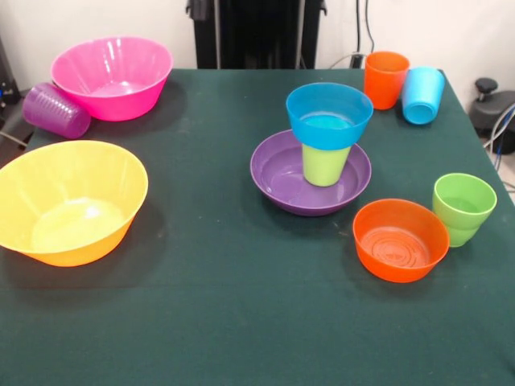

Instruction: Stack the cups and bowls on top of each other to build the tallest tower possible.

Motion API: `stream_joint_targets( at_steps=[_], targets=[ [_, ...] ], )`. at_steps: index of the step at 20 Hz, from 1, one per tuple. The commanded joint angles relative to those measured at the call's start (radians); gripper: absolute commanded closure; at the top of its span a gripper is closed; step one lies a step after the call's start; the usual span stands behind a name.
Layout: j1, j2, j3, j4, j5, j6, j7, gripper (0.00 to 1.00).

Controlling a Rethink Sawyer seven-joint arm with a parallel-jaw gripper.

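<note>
**Tower of three stood mid-table; my hand at the edge of sight**

My gripper showed at the top edge of the front view, left of centre, but I cannot tell whether its fingers were apart or together.

The tower (320, 153) stood a little right of the table's (209, 322) centre. Its base was the wide purple bowl (282, 177), upright on the green cloth. The lime-yellow cup (325, 165) stood inside that bowl toward its right side, mouth up, and the small blue bowl (329, 114) sat on top of the cup, upright and roughly level.

Just near and right of the tower lay the small orange bowl (400, 240), upright, with the green cup (463, 207) touching or just beside its right flank. At the far right, the orange cup (385, 79) stood upright and the light blue cup (422, 94) leaned beside it, touching it.

On the left, the big yellow-orange bowl (71, 201) sat near the edge, upright. Far left was the big pink bowl (113, 76), with the purple cup (56, 111) lying on its side against its left wall.
</note>
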Motion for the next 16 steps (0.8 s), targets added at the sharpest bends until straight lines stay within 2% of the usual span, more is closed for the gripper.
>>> stream_joint_targets(
  at_steps=[1,4,7,10,12,16],
  targets=[
    [-0.043,0.364,0.032,0.069,0.276,-0.377,-0.619,1.00],
    [-0.078,0.503,0.019,0.071,0.365,-0.536,-0.708,1.00],
    [-0.086,0.603,0.016,0.064,0.436,-0.661,-0.738,1.00],
    [-0.130,0.627,0.023,0.076,0.429,-0.848,-0.786,1.00],
    [-0.128,0.622,0.013,0.086,0.444,-0.937,-0.764,1.00],
    [-0.072,0.642,-0.005,0.088,0.521,-1.039,-0.684,1.00]
  ],
)
